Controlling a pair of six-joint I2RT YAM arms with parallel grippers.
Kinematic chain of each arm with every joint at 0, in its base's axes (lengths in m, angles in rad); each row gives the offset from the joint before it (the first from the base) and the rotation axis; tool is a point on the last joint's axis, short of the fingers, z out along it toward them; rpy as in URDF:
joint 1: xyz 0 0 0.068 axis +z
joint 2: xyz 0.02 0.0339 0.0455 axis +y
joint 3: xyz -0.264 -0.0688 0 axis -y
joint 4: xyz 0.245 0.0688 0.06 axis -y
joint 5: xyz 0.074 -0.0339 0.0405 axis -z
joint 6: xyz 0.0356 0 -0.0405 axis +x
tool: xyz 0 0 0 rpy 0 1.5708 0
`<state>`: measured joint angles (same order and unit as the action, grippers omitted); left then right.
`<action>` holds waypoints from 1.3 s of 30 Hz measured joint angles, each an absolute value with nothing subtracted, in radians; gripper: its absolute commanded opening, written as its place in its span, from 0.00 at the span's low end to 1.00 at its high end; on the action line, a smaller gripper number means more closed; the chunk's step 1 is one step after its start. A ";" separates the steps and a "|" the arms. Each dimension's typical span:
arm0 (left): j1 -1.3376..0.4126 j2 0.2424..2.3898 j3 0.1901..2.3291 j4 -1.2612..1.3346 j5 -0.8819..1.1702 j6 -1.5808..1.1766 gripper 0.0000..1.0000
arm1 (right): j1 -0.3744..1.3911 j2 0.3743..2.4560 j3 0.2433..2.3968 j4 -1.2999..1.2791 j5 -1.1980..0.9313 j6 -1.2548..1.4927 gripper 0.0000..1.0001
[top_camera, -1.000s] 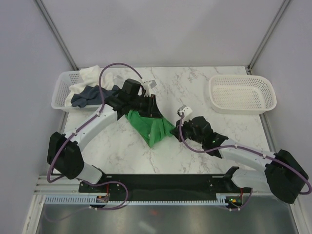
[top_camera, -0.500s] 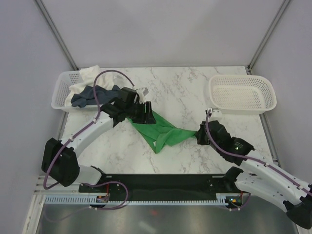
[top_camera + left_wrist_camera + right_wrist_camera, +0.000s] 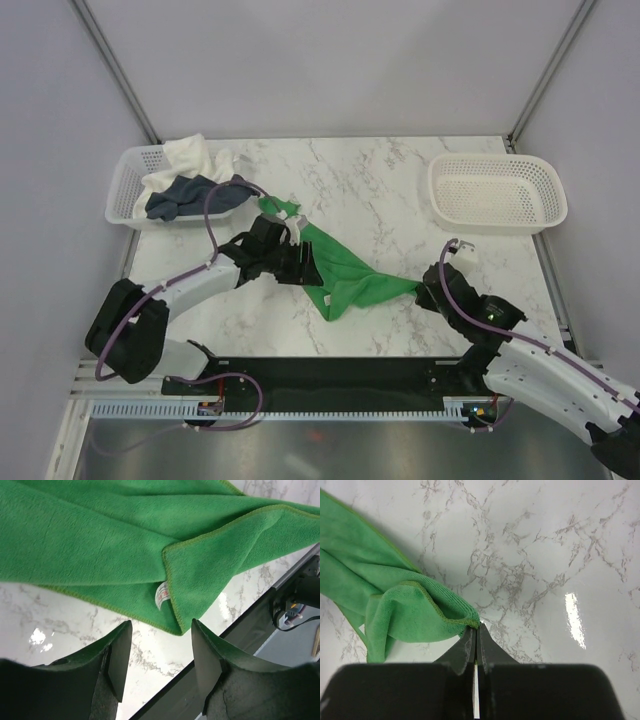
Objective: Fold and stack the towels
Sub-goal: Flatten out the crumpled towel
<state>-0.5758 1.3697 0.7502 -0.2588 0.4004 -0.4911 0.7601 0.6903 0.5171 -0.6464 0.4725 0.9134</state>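
The green towel (image 3: 350, 275) is the item in hand. It lies on the table (image 3: 400, 170) between the two arms, bunched and creased, not yet flat and not yet folded. The right gripper (image 3: 476, 628) has its jaws fully closed on one hemmed corner of the cloth at its near-right end, with the pinch low over the marble. The left gripper (image 3: 161, 642) has its jaws parted to a moderate gap and holds nothing. It hovers above a doubled-over corner of the same towel, and a small white label (image 3: 162, 594) shows at the hem just ahead of the fingertips. From the right-hand pinch the cloth runs diagonally across the table to a narrow tail near the left basket (image 3: 120, 190). That basket, at the far-left edge, holds the navy towel (image 3: 185, 195) and the cream towel (image 3: 190, 155), both crumpled and untouched. A second basket (image 3: 497, 190) stands at the far right, well apart from the work. Assessment: the task is at its opening stage, spreading the first towel before any fold. No stack exists. The next move calls for the left jaws to descend and close on a free corner or hem, taking a single layer only. Both arms should then draw apart to lay the cloth flat. Risk noted: gripping the doubled layer would keep the crease in.
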 measured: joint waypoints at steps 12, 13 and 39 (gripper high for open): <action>-0.609 1.637 0.878 -0.099 0.460 -0.505 0.54 | 0.760 0.700 0.513 -0.612 0.463 0.894 0.00; -0.612 1.660 0.889 -0.094 0.463 -0.504 0.54 | 0.760 0.699 0.513 -0.607 0.461 0.889 0.00; -0.675 1.767 0.914 -0.022 0.580 -0.568 0.51 | 0.760 0.702 0.513 -0.575 0.457 0.831 0.00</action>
<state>-0.6754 1.7668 0.9142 -0.0216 0.5804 -0.5678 0.7601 0.7021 0.5129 -0.5751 0.4568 0.8314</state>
